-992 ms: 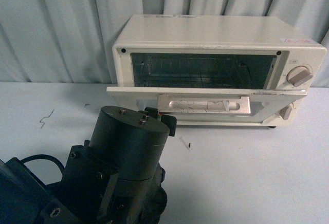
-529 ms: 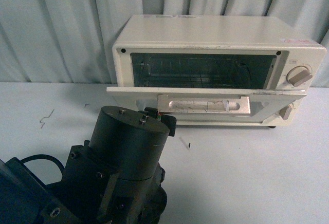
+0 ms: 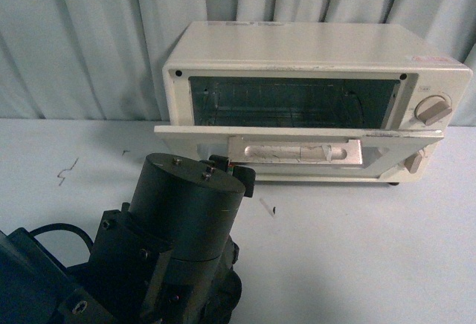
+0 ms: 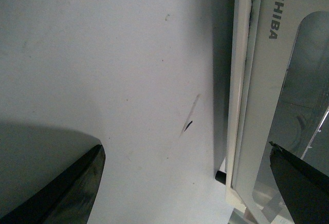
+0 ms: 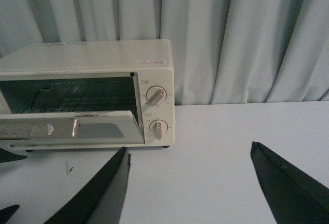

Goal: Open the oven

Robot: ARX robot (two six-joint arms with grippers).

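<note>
Toshiba toaster oven [image 3: 312,56] upper right of center in front view, on white table [image 3: 372,250], grey curtain [image 3: 82,41] behind. Door [image 3: 186,140] dropped partway open, cavity and wire rack [image 3: 290,101] exposed, bar handle [image 3: 296,151] on the door face. Upper knob [image 3: 432,108] and lower knob [image 3: 413,162] at oven's right end. Left arm [image 3: 182,220] fills lower left of frame, its tip just beside the door's lower left edge; contact can't be told. Left gripper [image 4: 185,148] jaws wide apart, only table and door edge between them. Right gripper [image 5: 189,147] jaws apart too, holding nothing, well back from the oven, facing its front.
</note>
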